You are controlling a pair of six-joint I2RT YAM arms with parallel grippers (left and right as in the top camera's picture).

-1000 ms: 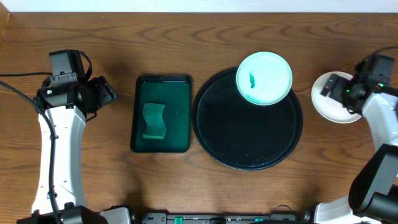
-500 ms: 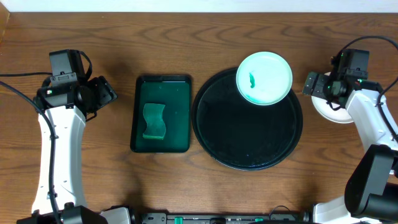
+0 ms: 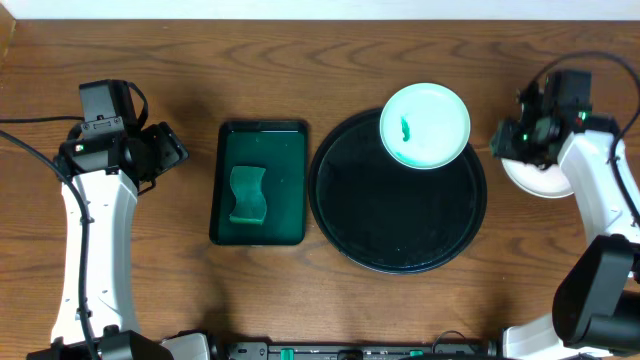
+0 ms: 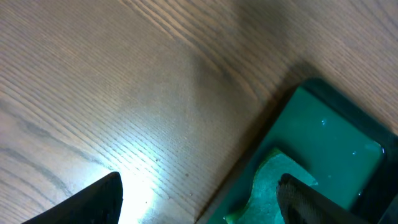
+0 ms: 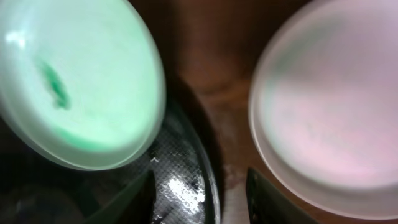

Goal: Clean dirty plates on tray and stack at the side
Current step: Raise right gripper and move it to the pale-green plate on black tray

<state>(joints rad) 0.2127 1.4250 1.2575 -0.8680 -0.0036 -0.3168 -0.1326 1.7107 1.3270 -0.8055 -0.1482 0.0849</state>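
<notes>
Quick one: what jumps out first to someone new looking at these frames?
The large black round tray in the middle, with one pale mint plate bearing a green smear, sitting at its far rim. Left of it, a dark green rectangular tray holds a green sponge. Right of it, a second plate sits on the wooden table.
</notes>
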